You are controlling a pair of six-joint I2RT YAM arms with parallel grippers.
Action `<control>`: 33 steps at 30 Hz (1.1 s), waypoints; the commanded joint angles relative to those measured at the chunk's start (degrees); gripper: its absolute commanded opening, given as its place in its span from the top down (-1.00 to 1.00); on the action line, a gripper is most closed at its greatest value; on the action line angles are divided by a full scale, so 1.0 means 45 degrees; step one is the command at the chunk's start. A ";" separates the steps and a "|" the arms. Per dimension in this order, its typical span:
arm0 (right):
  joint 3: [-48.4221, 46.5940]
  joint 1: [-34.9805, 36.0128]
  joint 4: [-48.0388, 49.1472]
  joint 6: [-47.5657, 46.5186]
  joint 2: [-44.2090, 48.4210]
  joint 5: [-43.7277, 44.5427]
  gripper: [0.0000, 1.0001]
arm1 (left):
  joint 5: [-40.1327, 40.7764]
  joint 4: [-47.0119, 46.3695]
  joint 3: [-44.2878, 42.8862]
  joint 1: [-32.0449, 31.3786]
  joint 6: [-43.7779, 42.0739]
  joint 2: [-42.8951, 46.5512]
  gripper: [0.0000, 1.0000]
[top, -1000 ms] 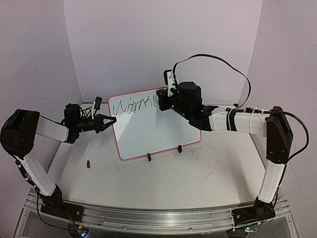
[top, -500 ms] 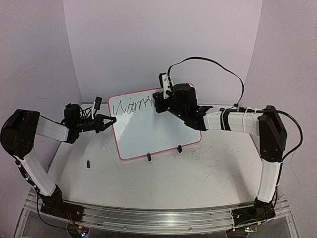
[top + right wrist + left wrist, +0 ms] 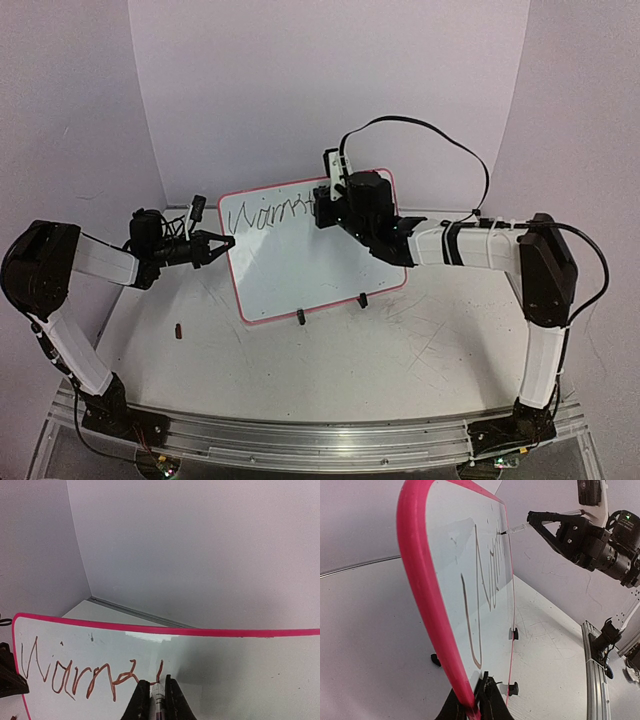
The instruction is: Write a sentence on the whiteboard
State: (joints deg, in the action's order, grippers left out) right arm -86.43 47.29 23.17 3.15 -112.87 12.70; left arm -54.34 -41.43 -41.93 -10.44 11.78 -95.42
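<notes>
Grey and scratched, the table [image 3: 350, 372] runs out from the metal rail [image 3: 320, 437] where both arms are bolted. A small dark scrap [image 3: 178, 330] lies on it, nearer than the left pincer [image 3: 222, 241]; what it is I cannot tell.

The left pincer is clenched on the pink frame at the left edge of the whiteboard [image 3: 310, 265]. In its own wrist view the frame drops straight between its fingers. The board stands tilted back on two black clip feet [image 3: 300, 317], to the right of that pincer and mostly below the right pincer [image 3: 320, 205].

The right pincer is clamped on a marker [image 3: 158, 696] whose tip touches the board. Over the last second it has shifted a little left, back toward the letters, while its arm drew in closer to the board. The tip now sits partway down a short upright stroke just after "Warm" and one more small letter.

I judge that stroke to be the stem of a "t", so the sentence [image 3: 75, 675] is still in its first word. The board to the right of the pincer and all of it below is bare, leaving most of the writing to do.

Above the right pincer a black cable [image 3: 430, 124] loops over the wrist. Beyond both pincers, plain pale lilac walls [image 3: 330, 90] close in the table.
</notes>
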 commanded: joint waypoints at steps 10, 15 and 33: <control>0.1220 -0.0600 0.0861 -0.0304 0.2138 -0.1414 1.00 | 0.1072 0.0207 -0.0211 -0.0021 -0.1581 0.0085 1.00; 0.0384 -0.0679 0.0573 -0.0585 0.1424 -0.1435 1.00 | 0.1034 0.0215 -0.0279 -0.0012 -0.1562 0.0031 1.00; -0.1085 -0.0686 0.0413 -0.0898 0.0004 -0.1039 1.00 | 0.1017 0.0227 -0.0281 -0.0021 -0.1582 0.0069 1.00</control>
State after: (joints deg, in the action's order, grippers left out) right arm -87.89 44.07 24.33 -0.21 -111.84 7.33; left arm -54.48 -41.44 -41.93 -10.44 11.57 -95.42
